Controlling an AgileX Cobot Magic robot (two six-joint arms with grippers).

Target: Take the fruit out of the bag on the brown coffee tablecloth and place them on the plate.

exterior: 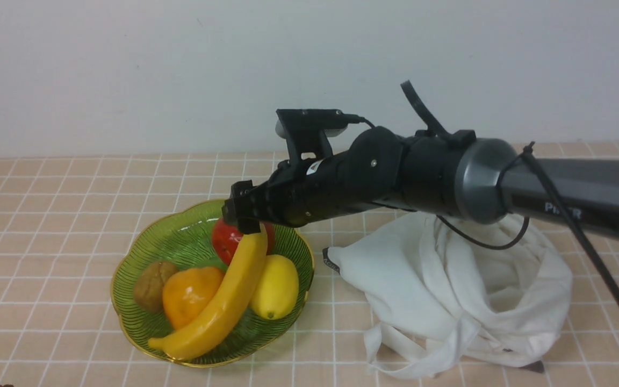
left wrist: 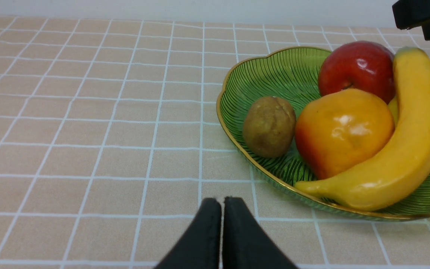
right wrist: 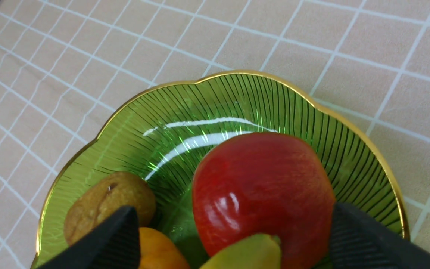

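One long yellow banana (exterior: pixel 229 301) lay across the green gold-rimmed plate (exterior: pixel 180 236), tip between the right gripper's (right wrist: pixel 233 213) spread jaws. Only the left wrist view showed the left gripper (left wrist: pixel 221 204), pressed together, over open checked tablecloth (left wrist: pixel 88 130) beside the plate.

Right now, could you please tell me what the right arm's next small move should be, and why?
Probably lift the right gripper straight up: its jaws stand open around the tip of the banana, which lies in the plate.
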